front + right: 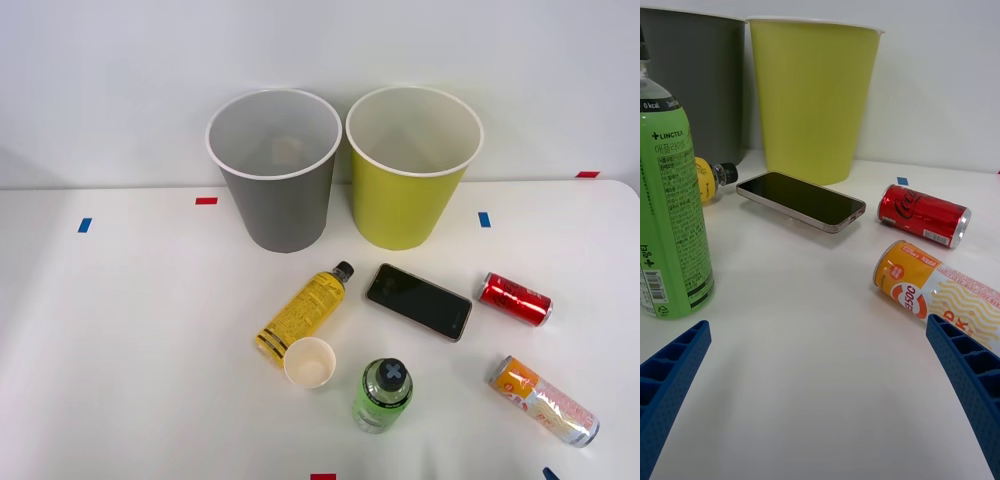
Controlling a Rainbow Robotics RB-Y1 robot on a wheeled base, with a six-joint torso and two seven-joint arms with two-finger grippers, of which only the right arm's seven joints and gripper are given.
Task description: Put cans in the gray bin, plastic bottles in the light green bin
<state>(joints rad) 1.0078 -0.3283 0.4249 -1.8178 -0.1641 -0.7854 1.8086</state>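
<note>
The gray bin (274, 170) and the light green bin (413, 166) stand upright side by side at the far edge of the white bench (120, 340), rims almost touching, the gray one to the left. Toward the near edge lie the task's things. The yellow bottle (303, 313) lies on its side, its black cap pointing toward the bins, its base just beside a small cream paper cup (309, 362) standing open-mouth up. The green bottle (382, 395) stands upright near the cup, to its right. A black phone (419, 301) lies flat in front of the light green bin. The red can (514, 299) lies on its side toward the bench's right edge, and the orange-topped can (544, 401) lies on its side nearer the near right corner. In the wrist view the right gripper (820, 390) hovers low over bare bench, jaws spread wide and holding nothing, with the green bottle just beside one blue finger (670, 382) and the orange-topped can just beside the other.
</note>
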